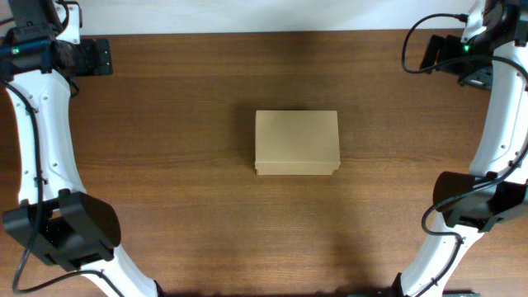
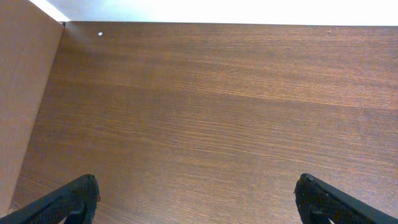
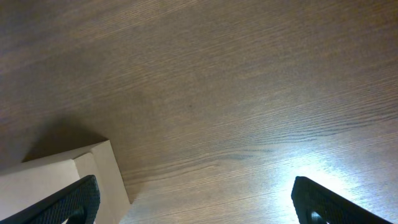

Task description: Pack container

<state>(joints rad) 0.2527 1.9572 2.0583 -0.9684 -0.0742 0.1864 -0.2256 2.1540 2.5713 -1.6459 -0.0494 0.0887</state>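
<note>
Container (image 1: 297, 142) lies well apart from left gripper (image 2: 196, 198) and right gripper (image 3: 194, 194).

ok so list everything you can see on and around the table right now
box: one, tan cardboard, lid shut, middle of the table
table: one, dark brown wood, under everything
left arm: one, white with black joints, along the left side
right arm: one, white with black joints, along the right side
left gripper: one, black fingers, open, holding nothing
right gripper: one, black fingers, open, holding nothing, a box corner in its view
</note>
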